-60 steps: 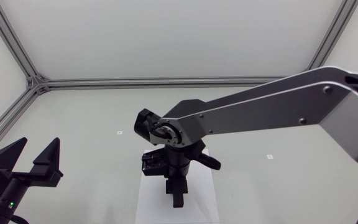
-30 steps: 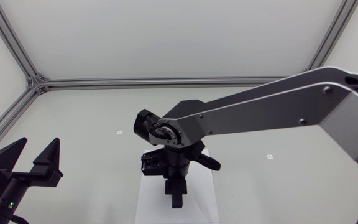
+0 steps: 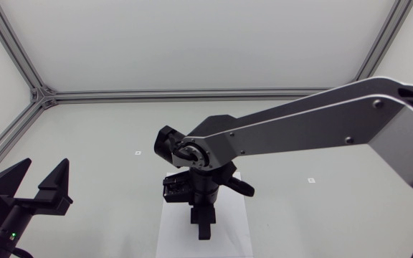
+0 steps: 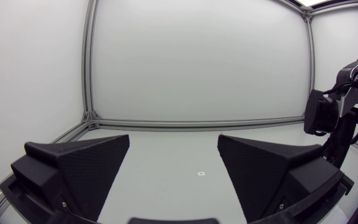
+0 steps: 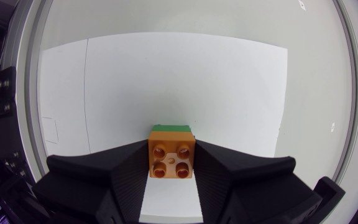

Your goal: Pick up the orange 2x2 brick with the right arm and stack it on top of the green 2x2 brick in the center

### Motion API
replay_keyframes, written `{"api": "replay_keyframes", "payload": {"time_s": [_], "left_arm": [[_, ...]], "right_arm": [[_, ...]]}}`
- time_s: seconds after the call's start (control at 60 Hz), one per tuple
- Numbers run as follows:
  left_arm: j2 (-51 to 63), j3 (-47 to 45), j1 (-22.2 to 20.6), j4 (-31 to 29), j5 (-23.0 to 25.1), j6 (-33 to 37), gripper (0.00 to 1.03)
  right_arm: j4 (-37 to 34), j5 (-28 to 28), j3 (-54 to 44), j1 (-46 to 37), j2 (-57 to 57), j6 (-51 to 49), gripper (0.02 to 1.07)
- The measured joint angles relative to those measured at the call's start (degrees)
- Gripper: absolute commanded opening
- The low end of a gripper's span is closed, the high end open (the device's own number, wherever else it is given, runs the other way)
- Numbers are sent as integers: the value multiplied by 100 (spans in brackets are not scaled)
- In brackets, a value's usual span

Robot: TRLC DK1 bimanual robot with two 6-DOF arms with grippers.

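With the jaws of the right arm clamped on the orange brick directly over the green brick mid-desk, and the jaws of the left arm wide open and empty, letting go before the studs seat could tip it off.

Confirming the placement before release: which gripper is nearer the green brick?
Right. The right gripper, shut on the orange brick, is directly over the green brick; the left gripper sits open, far off at the table's left side.

green brick mostly covered by orange brick, both hidden under right arm in head view
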Motion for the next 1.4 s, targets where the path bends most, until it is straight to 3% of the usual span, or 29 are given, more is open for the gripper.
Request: {"api": "replay_keyframes", "payload": {"time_s": [0.483,0.667,0.85,1.217,1.317,1.4], "left_arm": [[0,0,0,2,-2,2,99],[0,0,-2,0,0,0,99],[0,0,-2,0,0,0,99],[0,0,-2,0,0,2,99],[0,0,0,0,-2,2,99],[0,0,-2,0,0,2,99]], "right_arm": [[24,2,-37,0,-26,-17,45],[92,26,-55,0,-26,-17,74],[192,70,-87,0,-28,-15,92],[186,90,-111,0,-50,-15,94],[162,129,-111,0,-136,-13,103],[101,133,-111,0,-269,-13,102]]}}
